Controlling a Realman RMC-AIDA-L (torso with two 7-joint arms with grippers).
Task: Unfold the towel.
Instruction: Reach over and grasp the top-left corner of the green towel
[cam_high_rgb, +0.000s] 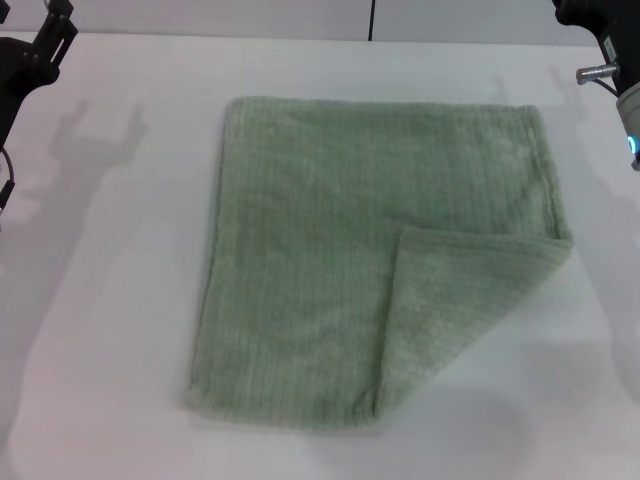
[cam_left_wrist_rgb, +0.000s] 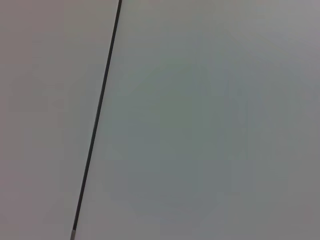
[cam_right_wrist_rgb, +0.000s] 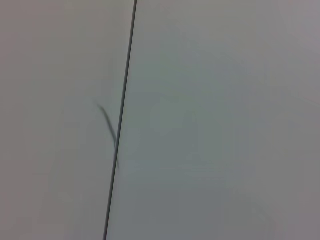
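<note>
You've got the towel (cam_high_rgb: 330, 250) lying flat on the white table (cam_high_rgb: 110, 300), roughly mid-table, a touch right of centre. It's pale sage green w/ fine ribs running near-to-far. Most of it is spread out in one layer, but the near-right corner (cam_high_rgb: 450, 300) is folded over onto the top, making a triangular flap; the fold edge runs diagonally from the right edge down to the near edge. The far edge looks straight, the left edge slants a bit outward toward you, and the near-left corner sits flat.

Left gripper (cam_high_rgb: 45, 45) is up at the far-left corner of the head view, dark, hanging above the table and well apart from the towel, w/ its shadow on the tabletop just right of it. Looks like two fingers w/ a gap, but I can't tell for sure if it's open or closed. Right gripper (cam_high_rgb: 610, 50) is at the far-right corner, mostly cut off by the frame edge, w/ a blue light on it; its fingers aren't visible, so no call on that either. It's also well clear of the towel.

Both wrist views give you only a plain pale surface crossed by a thin dark line (cam_left_wrist_rgb: 97, 117); no towel in either.
</note>
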